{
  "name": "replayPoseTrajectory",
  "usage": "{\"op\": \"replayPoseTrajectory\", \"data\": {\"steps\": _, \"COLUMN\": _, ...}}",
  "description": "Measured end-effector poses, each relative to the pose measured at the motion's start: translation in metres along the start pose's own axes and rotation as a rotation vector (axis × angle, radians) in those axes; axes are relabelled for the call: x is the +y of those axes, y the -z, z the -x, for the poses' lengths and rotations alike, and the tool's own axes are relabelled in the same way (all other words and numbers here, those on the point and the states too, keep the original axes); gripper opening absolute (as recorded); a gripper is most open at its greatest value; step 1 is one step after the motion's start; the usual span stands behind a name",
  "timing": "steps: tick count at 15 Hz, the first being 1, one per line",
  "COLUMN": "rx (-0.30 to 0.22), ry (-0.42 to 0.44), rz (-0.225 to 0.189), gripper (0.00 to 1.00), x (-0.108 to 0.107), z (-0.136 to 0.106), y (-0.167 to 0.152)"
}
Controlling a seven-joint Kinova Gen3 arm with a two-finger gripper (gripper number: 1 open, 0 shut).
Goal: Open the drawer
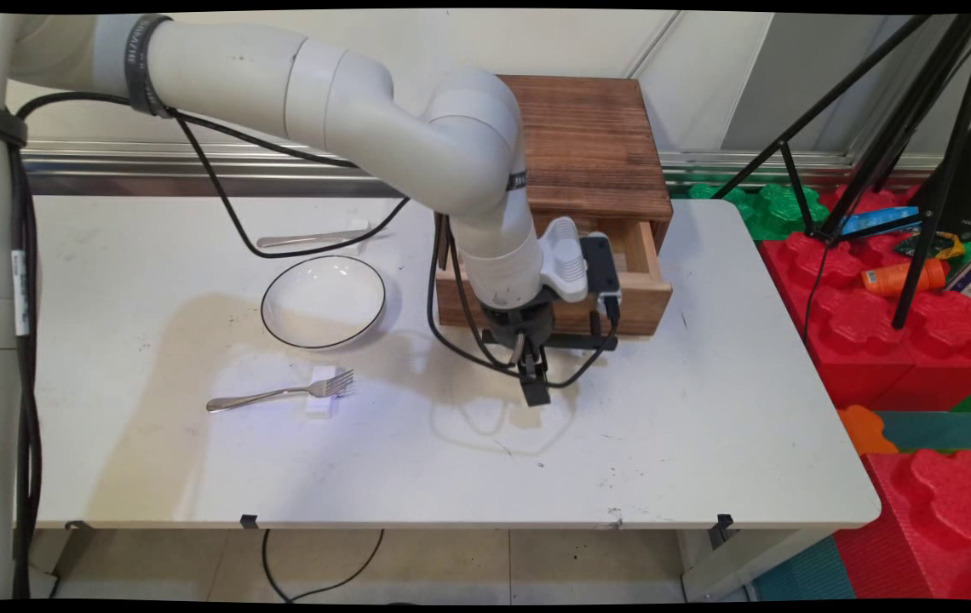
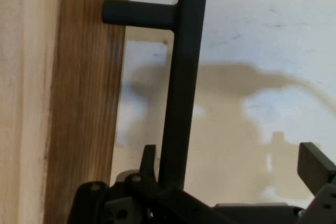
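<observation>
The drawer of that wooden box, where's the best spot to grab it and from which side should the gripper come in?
Probably the black bar handle on the drawer front. It stands off the wood on short posts, leaving a gap for a finger behind it. Come from above, pointing down, one finger on each side of the bar. The gripper is there already, fingers spread with the bar between them.

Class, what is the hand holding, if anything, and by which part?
Nothing: the hand is open, and the black handle bar of the drawer stands unclamped between its fingers.
</observation>
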Motion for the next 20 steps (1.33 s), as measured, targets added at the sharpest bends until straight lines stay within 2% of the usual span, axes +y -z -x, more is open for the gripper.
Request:
{"op": "replayPoseTrajectory", "data": {"steps": 11, "rx": 0.002, "ry": -0.004, "rz": 0.05, "gripper": 1.0, "x": 0.049, "z": 0.009, "y": 0.014}}
{"op": "replayPoseTrajectory", "data": {"steps": 20, "rx": -0.003, "ry": -0.001, "rz": 0.084, "gripper": 1.0, "x": 0.08, "z": 0.014, "y": 0.021}}
